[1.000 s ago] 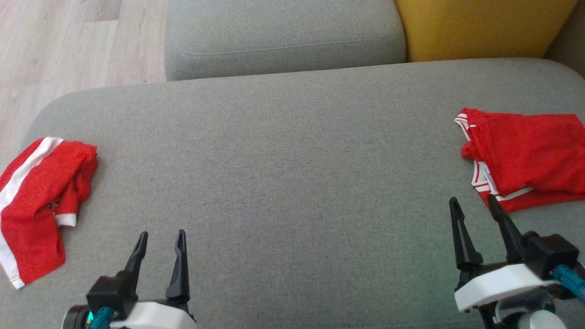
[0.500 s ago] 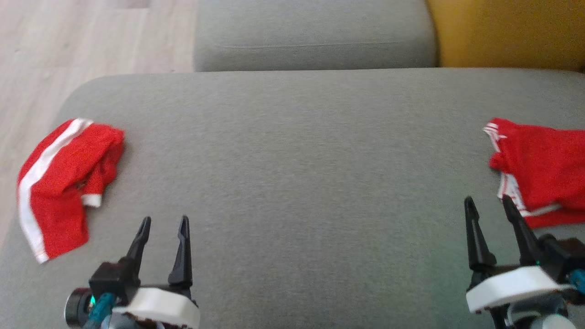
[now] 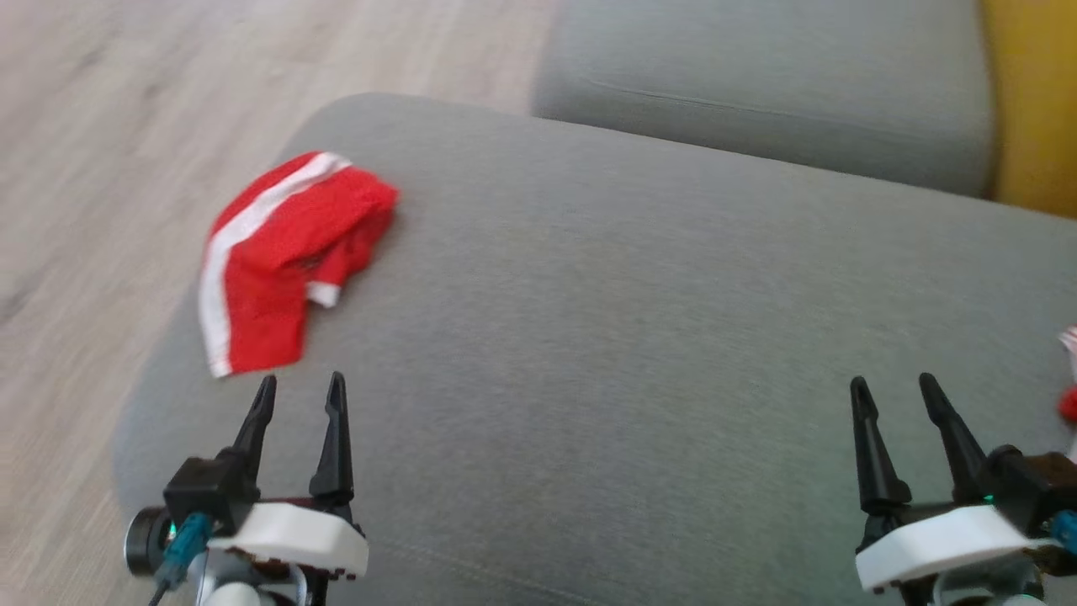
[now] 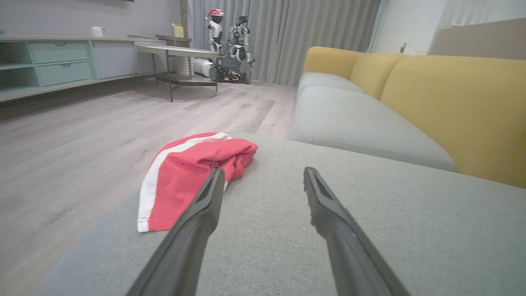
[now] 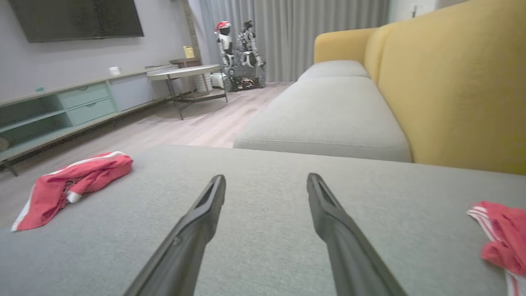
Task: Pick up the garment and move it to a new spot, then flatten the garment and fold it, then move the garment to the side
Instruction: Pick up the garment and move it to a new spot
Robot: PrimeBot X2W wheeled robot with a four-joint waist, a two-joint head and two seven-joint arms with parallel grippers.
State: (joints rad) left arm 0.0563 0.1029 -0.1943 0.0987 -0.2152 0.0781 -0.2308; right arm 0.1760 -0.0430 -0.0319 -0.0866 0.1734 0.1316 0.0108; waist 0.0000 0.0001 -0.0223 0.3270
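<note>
Head view, from close to far: both pincers are wide open and hold nothing. The left gripper point(image 3: 301, 380) hangs just in front of the red garment point(image 3: 286, 252). The right gripper point(image 3: 893, 381) is well apart from it, near another red cloth point(image 3: 1070, 406). The garment lies bunched up by the left corner of the grey sofa seat point(image 3: 631, 337), next to the wood floor point(image 3: 101, 126). It looks soft, light and floppy, so I think it will sag when lifted. The near edge with the white stripe seems a good spot to pinch. I can read no words anywhere.
</note>
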